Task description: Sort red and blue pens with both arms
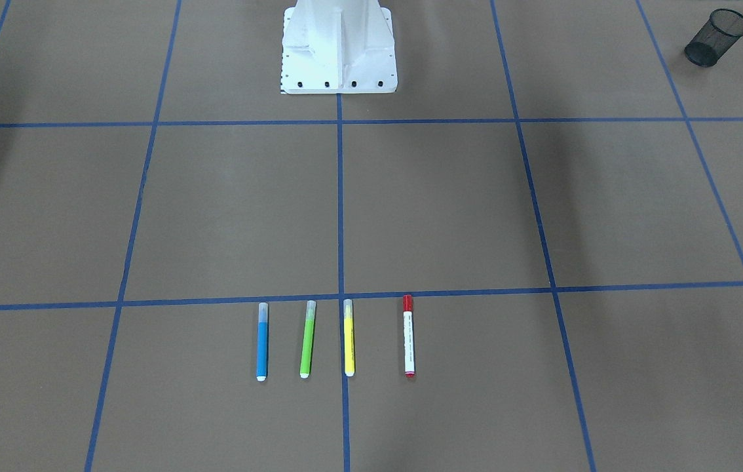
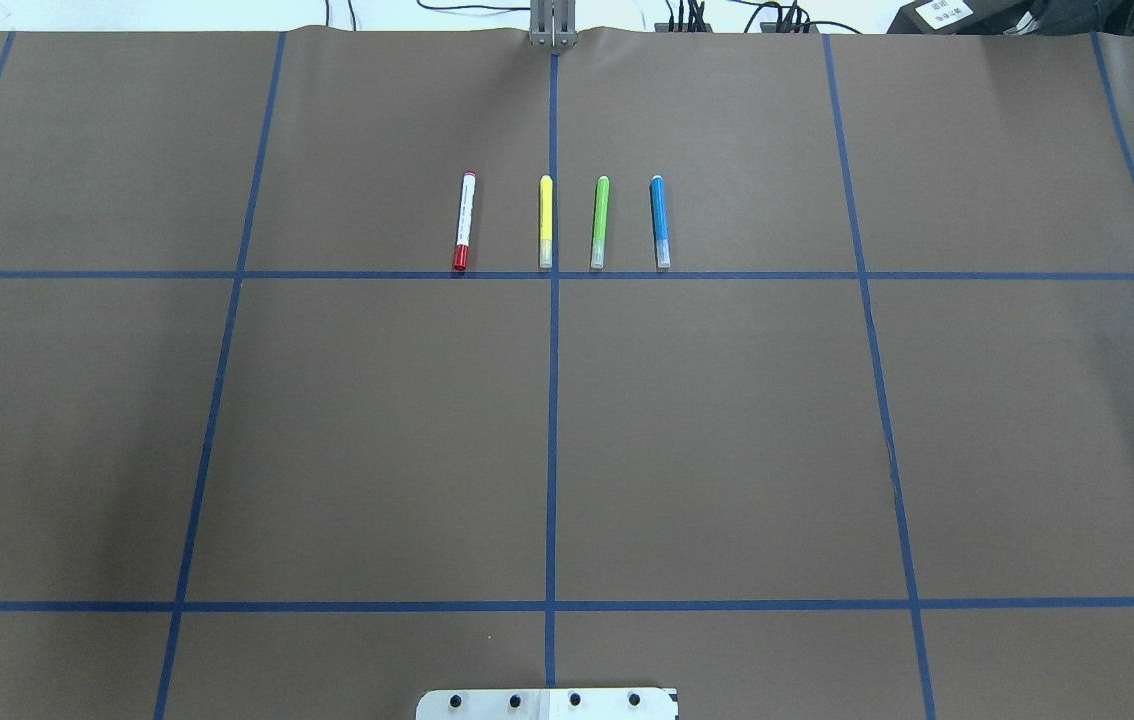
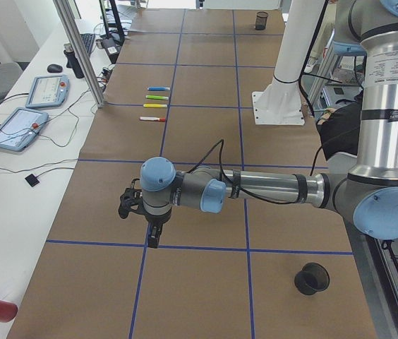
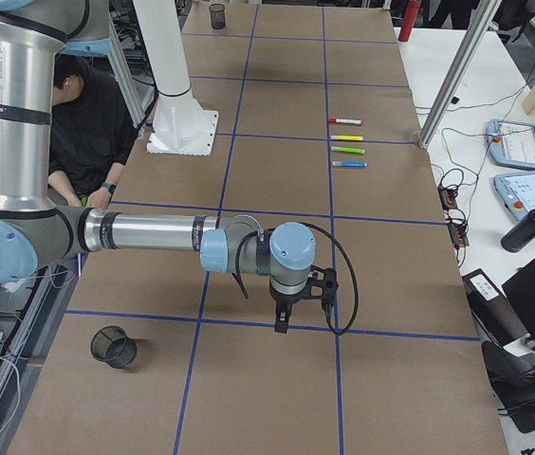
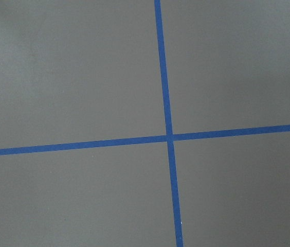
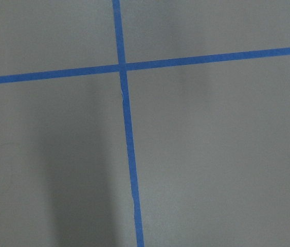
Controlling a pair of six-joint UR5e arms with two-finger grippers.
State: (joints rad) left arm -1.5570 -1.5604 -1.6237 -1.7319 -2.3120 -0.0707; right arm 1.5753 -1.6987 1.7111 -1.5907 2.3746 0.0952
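My left gripper (image 3: pixel 154 240) hangs above the table (image 2: pixel 377 450) over a crossing of blue tape lines (image 5: pixel 168 137) towards my left end, and my right gripper (image 4: pixel 282 323) hangs towards the other end. The side views do not let me tell whether either pair of fingers is parted or closed. The red pen (image 1: pixel 409 335) and blue pen (image 1: pixel 262 341) lie flat, well apart from both grippers. They are the ends of one row, with the yellow marker (image 1: pixel 348 337) and green marker (image 1: pixel 306 339) between them, none touching.
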